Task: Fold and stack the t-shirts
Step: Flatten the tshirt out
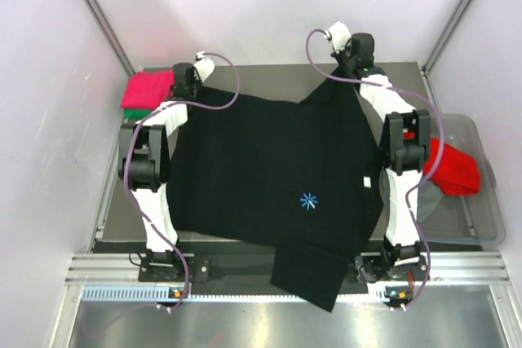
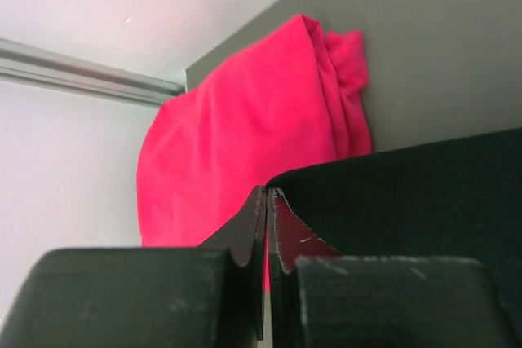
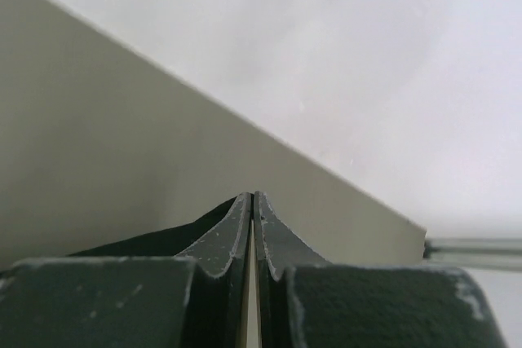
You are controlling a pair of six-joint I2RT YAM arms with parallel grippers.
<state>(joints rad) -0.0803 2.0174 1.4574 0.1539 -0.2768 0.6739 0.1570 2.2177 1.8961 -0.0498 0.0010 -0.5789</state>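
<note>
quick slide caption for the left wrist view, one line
Left tool shut on the edge of the black t-shirt, a folded pink-red t-shirt lying beyond it at the table corner.

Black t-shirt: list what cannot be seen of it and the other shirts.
- Top view: far corners of the black t-shirt, hidden under the left arm and right arm.
- Top view: the pile beneath the pink-red t-shirt, partly covered by the left arm.
- Top view: the red t-shirt, partly behind the right arm.
</note>
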